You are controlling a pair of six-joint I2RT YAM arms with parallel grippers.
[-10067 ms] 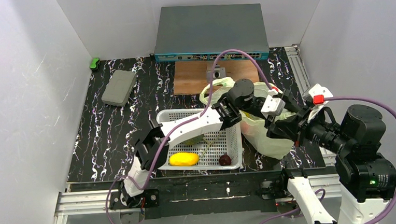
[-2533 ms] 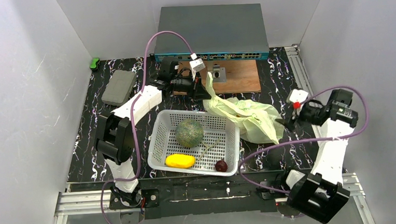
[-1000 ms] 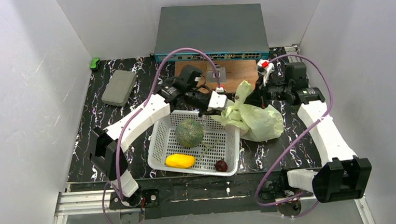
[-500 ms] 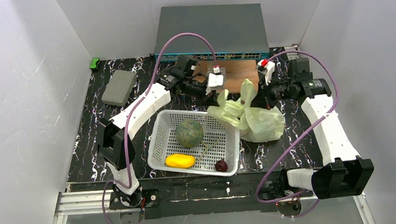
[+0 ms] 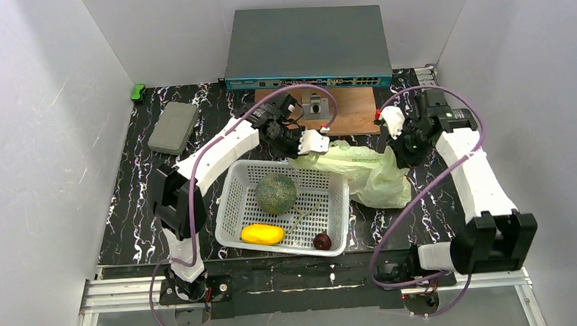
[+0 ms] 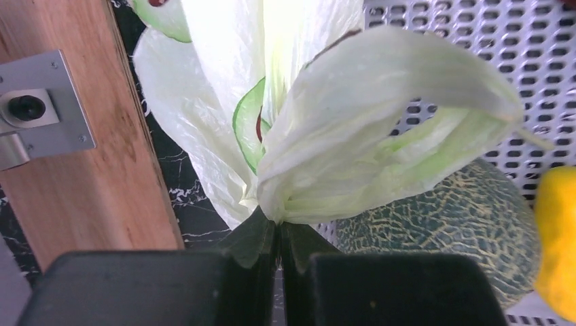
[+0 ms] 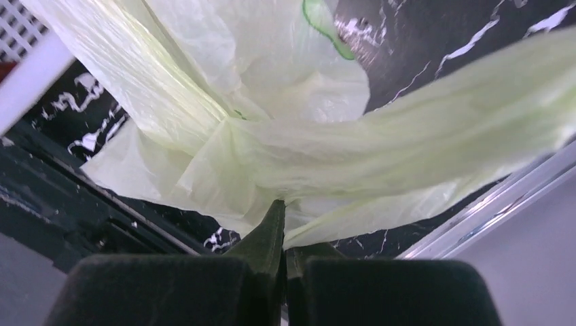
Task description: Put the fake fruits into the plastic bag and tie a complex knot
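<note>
Plastic bag [image 5: 373,174] lies just right of the basket [image 5: 230,204], stretched between your grippers. Left gripper [image 6: 280,234] is clamped on one flap and right gripper [image 7: 285,214] on the other, probably setting up the knot. Melon [image 5: 275,192], mango [image 5: 266,233] and plum [image 5: 322,241] sit in the basket, unbagged.

We are in a robotics lab. Plain white panels [image 5: 41,133] box in the tabletop [image 5: 133,210], with a network switch [image 5: 307,41] behind.
</note>
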